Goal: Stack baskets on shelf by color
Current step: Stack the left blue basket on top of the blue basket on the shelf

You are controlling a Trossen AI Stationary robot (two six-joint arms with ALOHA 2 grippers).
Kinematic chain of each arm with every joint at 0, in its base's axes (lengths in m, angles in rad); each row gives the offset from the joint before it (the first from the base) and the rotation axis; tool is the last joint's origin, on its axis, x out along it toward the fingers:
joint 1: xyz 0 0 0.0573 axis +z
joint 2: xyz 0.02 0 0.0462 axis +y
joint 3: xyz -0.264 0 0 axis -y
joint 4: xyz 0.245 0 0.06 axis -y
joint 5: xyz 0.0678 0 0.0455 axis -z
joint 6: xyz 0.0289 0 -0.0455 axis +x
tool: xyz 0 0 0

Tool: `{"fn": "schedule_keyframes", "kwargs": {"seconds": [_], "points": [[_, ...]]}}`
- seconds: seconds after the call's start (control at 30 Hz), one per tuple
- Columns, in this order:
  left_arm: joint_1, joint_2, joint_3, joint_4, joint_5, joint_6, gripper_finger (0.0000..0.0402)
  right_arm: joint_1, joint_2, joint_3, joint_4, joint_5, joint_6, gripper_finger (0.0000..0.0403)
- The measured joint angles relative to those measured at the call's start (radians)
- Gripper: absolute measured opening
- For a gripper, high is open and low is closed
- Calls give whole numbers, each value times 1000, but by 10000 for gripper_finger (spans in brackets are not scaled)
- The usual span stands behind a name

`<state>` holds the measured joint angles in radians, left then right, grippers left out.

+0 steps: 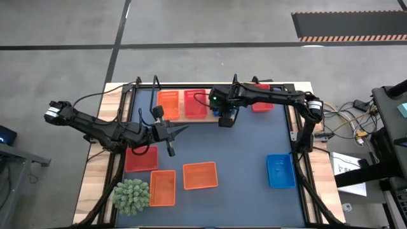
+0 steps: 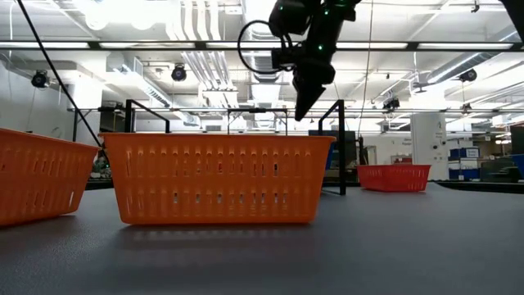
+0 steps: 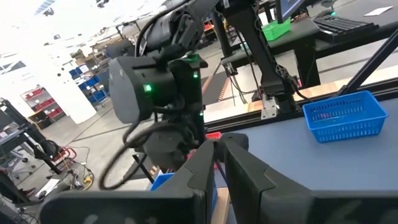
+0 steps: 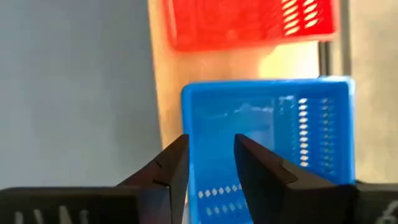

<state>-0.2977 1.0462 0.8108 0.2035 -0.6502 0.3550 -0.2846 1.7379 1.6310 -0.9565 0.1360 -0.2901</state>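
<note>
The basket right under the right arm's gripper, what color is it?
Blue. The basket shows best in the right wrist view, just past the right gripper.

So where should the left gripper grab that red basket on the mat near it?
Take the red basket by one thin mesh wall, probably the one nearest the left gripper, coming straight down from above. It sits upright with its open top facing up, so one finger can go inside the rim and one outside.

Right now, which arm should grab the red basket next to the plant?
Left. The left gripper hovers just beside that red basket; the right gripper is across at the shelf, over a blue basket.
</note>
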Motion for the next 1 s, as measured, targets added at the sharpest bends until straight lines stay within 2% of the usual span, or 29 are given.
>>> {"fn": "schedule_keyframes", "kwargs": {"seconds": [0.2, 0.5, 0.7, 0.83, 1.0], "points": [[0, 0, 0, 7, 1, 0, 22, -25, 6, -21, 87, 15, -43, 76], [0, 0, 0, 6, 5, 1, 22, -35, 59, -24, 80, 14, -62, 12], [0, 0, 0, 6, 6, 1, 22, -35, 74, -24, 69, 11, -62, 9], [0, 0, 0, 6, 8, 1, 22, -34, 74, -25, 53, -60, -60, 9], [0, 0, 0, 6, 8, 1, 22, -32, 72, -25, 31, -66, -49, 9]]}}
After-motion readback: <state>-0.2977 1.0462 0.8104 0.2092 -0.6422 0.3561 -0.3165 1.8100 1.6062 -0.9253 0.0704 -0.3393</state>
